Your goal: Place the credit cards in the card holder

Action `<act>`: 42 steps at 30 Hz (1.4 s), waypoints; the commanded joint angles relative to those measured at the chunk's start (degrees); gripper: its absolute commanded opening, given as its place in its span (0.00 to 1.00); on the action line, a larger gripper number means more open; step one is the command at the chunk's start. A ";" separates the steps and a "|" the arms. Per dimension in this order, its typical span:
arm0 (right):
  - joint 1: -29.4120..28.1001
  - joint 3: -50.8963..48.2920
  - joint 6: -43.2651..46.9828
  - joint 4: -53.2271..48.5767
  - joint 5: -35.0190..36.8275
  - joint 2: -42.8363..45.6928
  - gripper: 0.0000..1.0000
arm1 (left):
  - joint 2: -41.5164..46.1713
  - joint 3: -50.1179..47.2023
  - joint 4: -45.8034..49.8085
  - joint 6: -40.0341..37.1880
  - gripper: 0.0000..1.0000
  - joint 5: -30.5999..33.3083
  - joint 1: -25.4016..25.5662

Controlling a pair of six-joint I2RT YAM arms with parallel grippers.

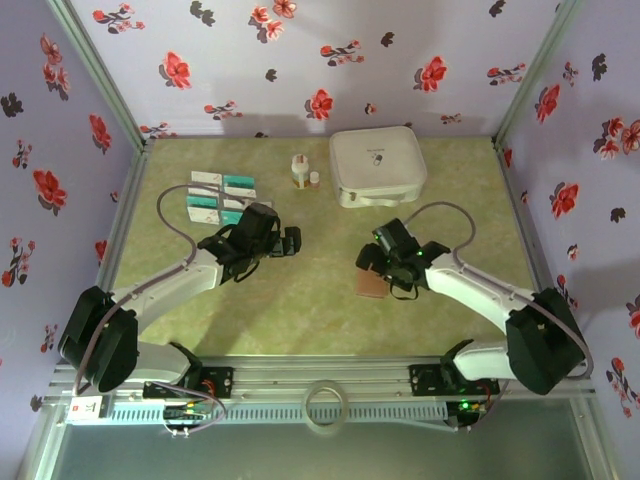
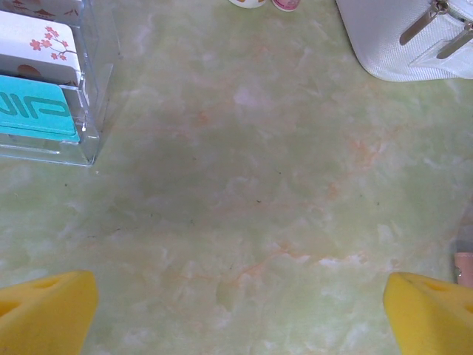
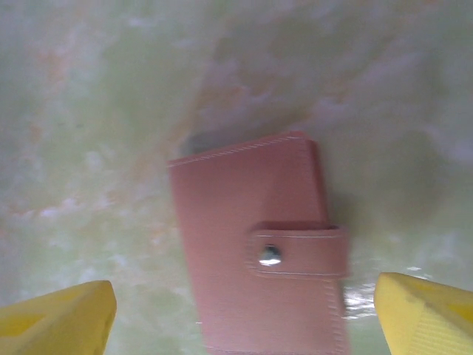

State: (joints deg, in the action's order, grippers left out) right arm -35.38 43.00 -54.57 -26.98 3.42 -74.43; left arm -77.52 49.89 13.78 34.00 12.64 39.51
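The credit cards [image 1: 222, 197], white and teal, stand in rows in a clear plastic rack at the back left. In the left wrist view a teal card [image 2: 37, 109] and a white flowered card [image 2: 41, 44] show at the upper left. My left gripper [image 1: 289, 241] [image 2: 240, 310] is open over bare table, to the right of the rack, with nothing between its fingers. The reddish-brown card holder [image 1: 371, 284] [image 3: 259, 259] lies flat, its snap strap fastened. My right gripper [image 1: 373, 262] [image 3: 244, 318] hovers open above it, one yellow fingertip [image 3: 55, 318] on each side.
A large white zip case [image 1: 377, 166] [image 2: 414, 37] sits at the back centre-right. Two small bottles [image 1: 303, 172] stand just left of it. Floral walls close off the green mat [image 1: 310, 300] on three sides.
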 commanded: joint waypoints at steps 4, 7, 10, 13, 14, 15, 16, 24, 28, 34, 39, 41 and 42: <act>0.40 -1.39 0.33 0.30 0.00 -1.90 0.91 | -1.37 1.53 0.37 1.21 1.00 -1.26 0.71; 0.16 -0.60 0.32 2.08 -1.19 -4.68 0.91 | -1.59 1.78 0.54 1.34 1.00 -1.44 0.79; -0.56 1.03 0.50 3.09 -1.71 -7.22 0.91 | -1.76 2.00 0.57 1.30 1.00 -1.48 0.87; -2.22 3.13 0.56 3.67 -2.01 -9.80 0.91 | -1.85 2.06 0.63 1.24 1.00 -1.48 0.90; -2.72 3.89 0.60 3.80 -2.10 -10.68 0.91 | -1.93 2.20 0.65 1.16 1.00 -1.48 0.87; -3.49 4.79 0.51 3.96 -2.19 -11.64 0.91 | -1.93 2.15 0.72 1.16 1.00 -1.48 0.90; -4.29 5.72 0.47 4.08 -2.19 -12.55 0.91 | -1.94 2.24 0.76 1.17 1.00 -1.48 0.85; -8.80 12.91 -0.36 7.45 -3.62 -19.37 0.91 | -2.02 2.12 0.98 1.42 1.00 -1.50 0.93; -8.92 14.50 -0.12 7.89 -3.94 -20.03 0.90 | -1.94 2.01 1.25 1.33 1.00 -1.56 0.92; -8.74 9.14 -1.33 7.78 -2.63 -13.55 0.90 | -1.63 1.80 1.51 1.17 1.00 -1.70 0.95; -8.65 0.75 -5.47 14.46 -5.23 -8.69 0.81 | -2.19 1.62 1.21 0.90 1.00 -2.31 1.00; -8.66 -1.85 -6.91 17.52 -6.54 -7.66 0.73 | -2.55 1.81 1.24 0.64 1.00 -2.77 0.93; -8.66 -2.95 -7.61 18.92 -7.12 -7.32 0.68 | -2.84 1.88 1.24 0.65 1.00 -2.88 0.95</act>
State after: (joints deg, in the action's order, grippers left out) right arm -44.10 42.89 -58.85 -13.15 -1.76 -83.02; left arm -78.96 50.43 14.22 34.39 10.87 39.92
